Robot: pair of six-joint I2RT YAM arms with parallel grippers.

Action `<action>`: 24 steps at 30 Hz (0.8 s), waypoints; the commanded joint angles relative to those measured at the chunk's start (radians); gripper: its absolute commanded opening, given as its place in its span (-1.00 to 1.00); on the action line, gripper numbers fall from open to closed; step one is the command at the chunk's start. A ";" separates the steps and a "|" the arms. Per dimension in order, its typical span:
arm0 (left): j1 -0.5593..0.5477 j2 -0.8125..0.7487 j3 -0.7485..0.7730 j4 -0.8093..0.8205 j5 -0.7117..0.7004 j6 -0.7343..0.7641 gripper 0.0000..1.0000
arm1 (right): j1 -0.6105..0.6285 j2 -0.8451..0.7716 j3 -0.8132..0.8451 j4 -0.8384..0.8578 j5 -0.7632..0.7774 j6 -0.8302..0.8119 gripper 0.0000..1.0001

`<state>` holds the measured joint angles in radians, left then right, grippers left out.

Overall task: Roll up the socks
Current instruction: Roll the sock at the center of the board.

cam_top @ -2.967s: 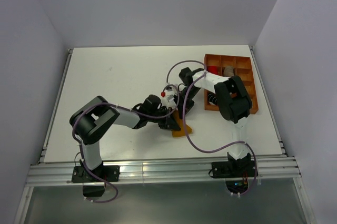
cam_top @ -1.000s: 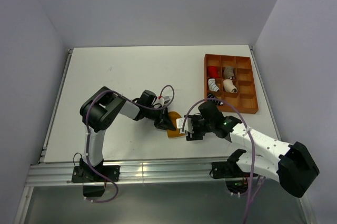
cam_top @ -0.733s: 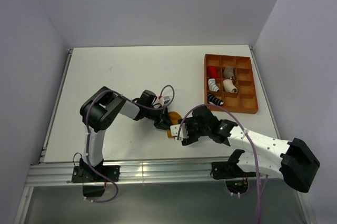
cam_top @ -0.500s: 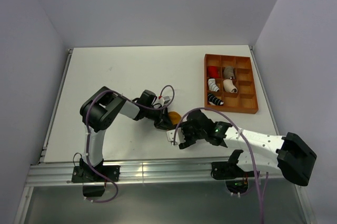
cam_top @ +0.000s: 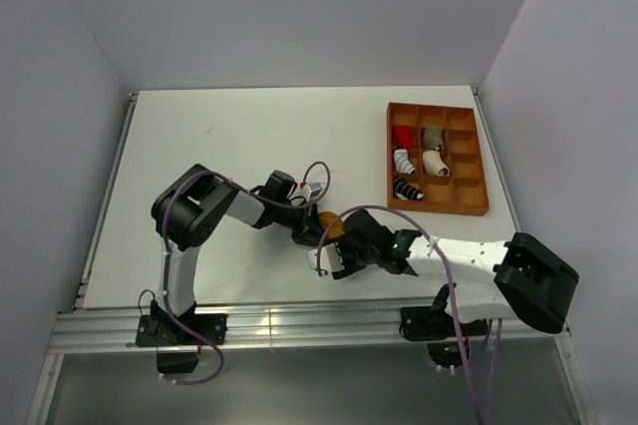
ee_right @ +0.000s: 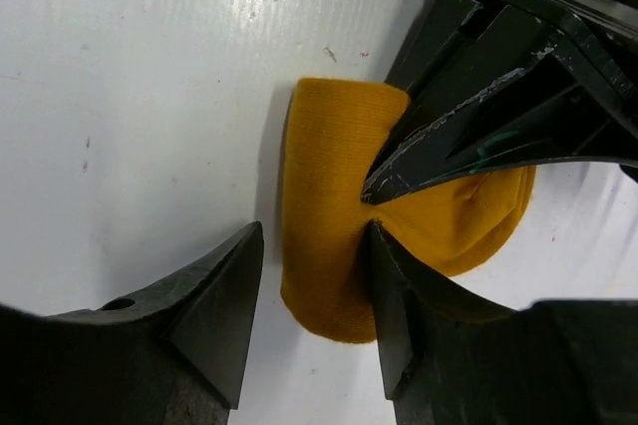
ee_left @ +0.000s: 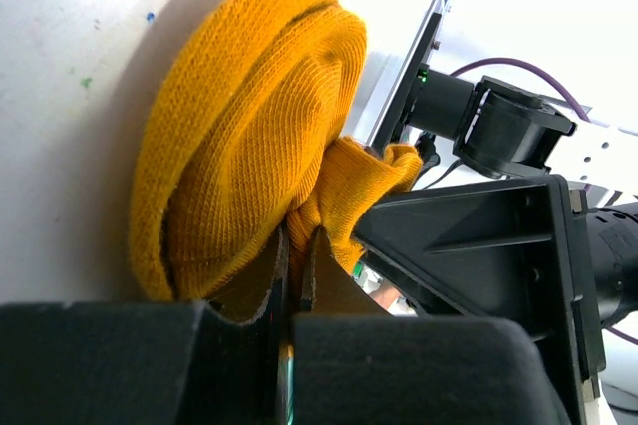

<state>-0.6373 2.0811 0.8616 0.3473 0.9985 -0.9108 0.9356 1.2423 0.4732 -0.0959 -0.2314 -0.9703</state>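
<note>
The mustard sock (cam_top: 332, 227) lay bunched on the table (cam_top: 229, 136), toward 5 o'clock from its centre, one fold pinched tight by the left gripper (ee_left: 294, 250) at 9 o'clock, while the right gripper (ee_right: 311, 245) straddled its 6 o'clock edge, jaws apart.

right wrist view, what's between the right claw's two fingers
The mustard sock, its folded edge, sits inside the open right claw in the right wrist view; the left claw pinches it.
</note>
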 commanded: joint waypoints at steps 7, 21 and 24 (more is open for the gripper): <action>-0.004 0.097 -0.102 -0.266 -0.277 0.141 -0.99 | 0.009 0.143 0.084 -0.016 0.070 -0.011 -0.26; 0.047 -0.162 -0.064 -0.294 -0.402 0.164 -0.74 | 0.011 0.233 0.153 -0.212 0.044 -0.011 -0.53; 0.057 -0.180 -0.041 -0.297 -0.425 0.164 -0.68 | 0.009 0.241 0.163 -0.234 0.052 -0.011 -0.54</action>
<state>-0.6136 1.8992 0.8192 0.1719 0.7918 -0.8459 0.9451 1.4406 0.6460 -0.1574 -0.2020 -0.9905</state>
